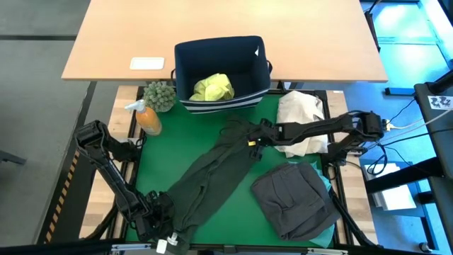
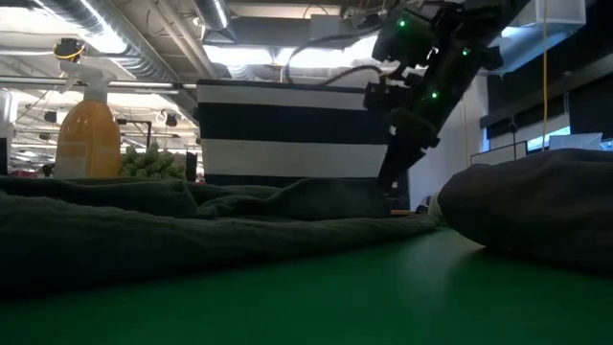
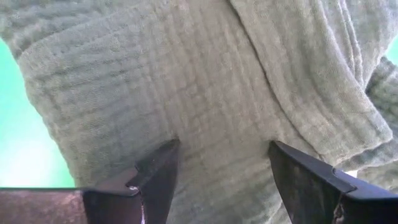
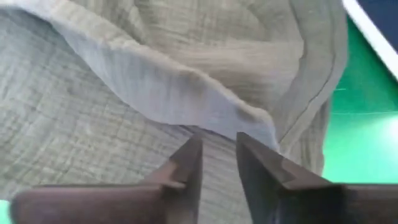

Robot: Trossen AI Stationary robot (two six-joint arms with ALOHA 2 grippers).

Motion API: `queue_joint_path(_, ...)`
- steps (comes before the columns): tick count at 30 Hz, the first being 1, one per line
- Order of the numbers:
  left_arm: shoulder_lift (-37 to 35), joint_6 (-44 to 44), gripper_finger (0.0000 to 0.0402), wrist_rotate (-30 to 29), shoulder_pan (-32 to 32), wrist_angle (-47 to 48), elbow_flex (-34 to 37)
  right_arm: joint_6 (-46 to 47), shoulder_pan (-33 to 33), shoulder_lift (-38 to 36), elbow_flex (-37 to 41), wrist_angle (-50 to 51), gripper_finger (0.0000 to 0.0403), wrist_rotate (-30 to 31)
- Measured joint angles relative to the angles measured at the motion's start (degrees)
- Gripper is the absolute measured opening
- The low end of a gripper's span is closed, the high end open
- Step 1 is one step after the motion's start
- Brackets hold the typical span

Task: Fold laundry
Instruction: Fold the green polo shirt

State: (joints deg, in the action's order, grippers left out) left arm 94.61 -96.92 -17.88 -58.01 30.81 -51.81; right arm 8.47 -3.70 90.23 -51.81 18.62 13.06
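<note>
A dark olive garment [image 1: 212,177] lies stretched out slantwise on the green mat [image 1: 156,163], from the near left toward the far middle. Over its near end my left gripper [image 1: 170,223] points steeply down; the left wrist view shows it [image 3: 221,149] part open with ribbed cloth [image 3: 205,74] under it. By the garment's far end my right gripper [image 1: 249,140] slants down, and its wrist view shows it [image 4: 219,140] open by a narrow gap just short of a raised fold [image 4: 186,93]. A yellow-green shirt [image 1: 212,86] lies in the navy bin [image 1: 248,49]. My left gripper has its open fingers [image 3: 158,174] on either side of a flat stretch of the olive cloth, coming from above. I cannot tell whether the tips touch it. My right gripper has nothing in its narrow gap, and I cannot tell whether its fingertips [image 4: 193,155] touch the fold.
A folded charcoal grey garment [image 1: 294,198] lies at the near right on a turquoise one [image 1: 330,190]. A cream cloth bundle [image 1: 301,117] sits under the right arm. An orange spray bottle [image 1: 147,117] and a green plant-like ball [image 1: 161,95] stand at the far left.
</note>
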Motion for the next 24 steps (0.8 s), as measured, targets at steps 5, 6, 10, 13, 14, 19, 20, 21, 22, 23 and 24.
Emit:
queue_joint_path(5,0.0,0.0,0.0242,1.6,0.0,0.0,0.0,-1.5,-0.1,-0.4,0.0,-4.8,0.0157,0.4)
queue_joint_path(6,0.0,-0.1,0.0242,1.7,0.0,0.0,0.0,-1.6,-0.1,-0.4,0.0,-6.7,0.0164,0.3)
queue_joint_path(10,0.0,0.0,0.0242,0.9,0.0,0.0,0.0,-1.7,-0.1,0.1,0.0,-17.2,0.0177,-2.9)
queue_joint_path(13,0.0,0.0,0.0242,0.3,0.0,0.0,0.0,-1.7,-0.1,2.0,0.0,-22.3,0.0176,-5.7)
queue_joint_path(14,0.0,-0.1,0.0242,0.3,0.0,0.0,0.0,-1.7,0.0,2.9,0.0,-23.2,0.0173,-6.0)
queue_joint_path(19,0.0,0.0,0.0242,1.0,0.0,0.1,0.0,-1.4,-0.1,7.8,0.0,-25.4,0.0154,-6.3)
queue_joint_path(20,0.0,0.0,0.0242,1.0,0.0,0.2,0.0,-1.4,-0.1,8.6,0.0,-25.4,0.015,-7.1)
queue_joint_path(21,0.0,0.0,0.0242,1.0,0.0,0.2,0.0,-1.4,-0.1,9.1,0.0,-24.9,0.0145,-8.3)
queue_joint_path(22,0.0,0.0,0.0242,1.0,0.0,0.2,0.0,-1.3,0.0,9.4,0.0,-24.5,0.0139,-10.0)
queue_joint_path(23,0.0,0.0,0.0242,1.0,0.0,0.2,0.0,-1.1,0.0,9.4,0.0,-23.8,0.0133,-12.0)
queue_joint_path(24,0.0,0.0,0.0242,1.0,0.0,0.3,0.0,-0.9,0.0,9.4,0.0,-22.7,0.0127,-13.9)
